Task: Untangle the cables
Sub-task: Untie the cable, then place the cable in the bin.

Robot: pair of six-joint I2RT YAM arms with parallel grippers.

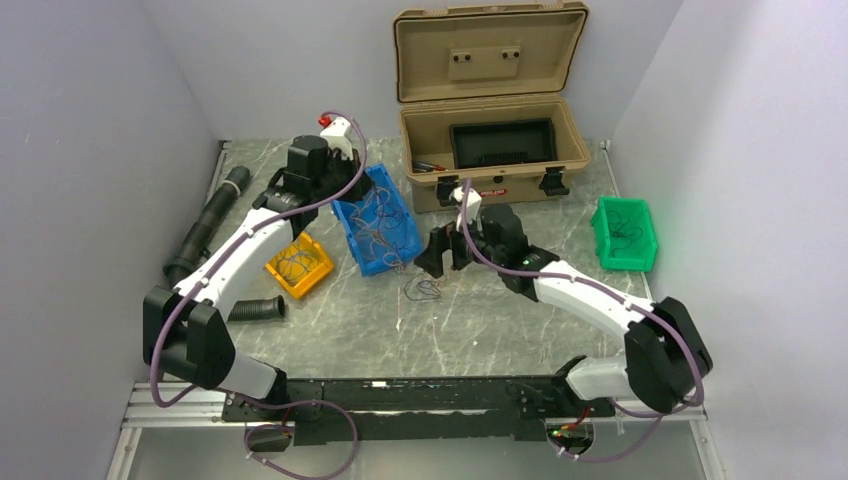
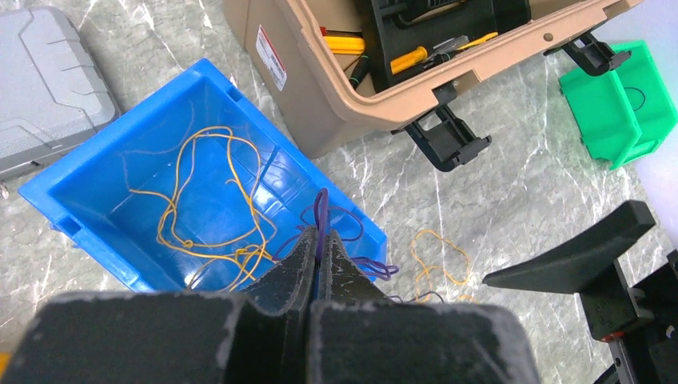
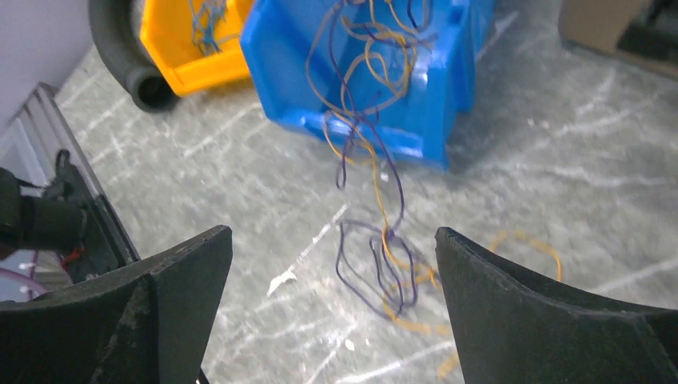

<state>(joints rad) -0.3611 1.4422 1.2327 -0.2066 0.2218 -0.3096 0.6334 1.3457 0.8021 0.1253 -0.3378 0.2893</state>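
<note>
Left jaws clamp the cables [image 2: 321,214]; right jaws spread above them.

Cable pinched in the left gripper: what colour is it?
The cable is purple; the left wrist view shows it best.

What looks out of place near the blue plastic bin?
Thin purple and orange wires trail from the blue plastic bin down onto the grey marbled table, ending in a loose tangle outside it.
</note>
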